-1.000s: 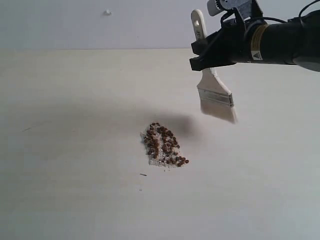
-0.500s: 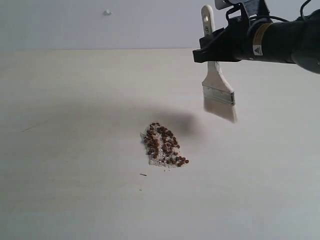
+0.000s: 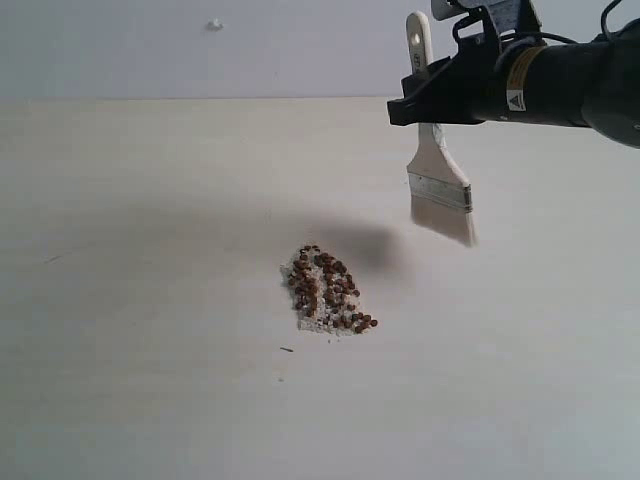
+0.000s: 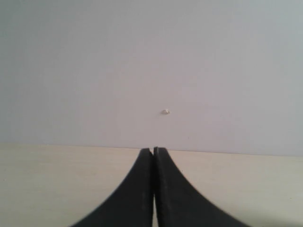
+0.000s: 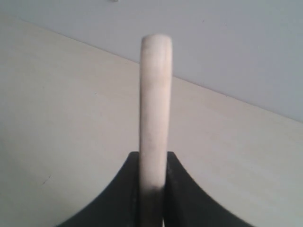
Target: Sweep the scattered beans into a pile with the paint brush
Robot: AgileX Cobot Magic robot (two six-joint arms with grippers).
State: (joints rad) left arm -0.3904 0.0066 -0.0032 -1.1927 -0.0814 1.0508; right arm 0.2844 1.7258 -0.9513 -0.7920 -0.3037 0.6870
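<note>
Table (image 3: 120, 380) lies pale and wide under the work. Right gripper (image 3: 432, 98) clamps the brush (image 3: 440, 190) by its handle, bristles down, in the air, apart from the beans (image 3: 325, 290) on their right. Left gripper (image 4: 153, 153) is pressed closed, empty. Beans sit bunched among crumbs (image 3: 312, 322); best to lower until the bristles just flex, then draw the looser edge inward with short, light strokes.
</note>
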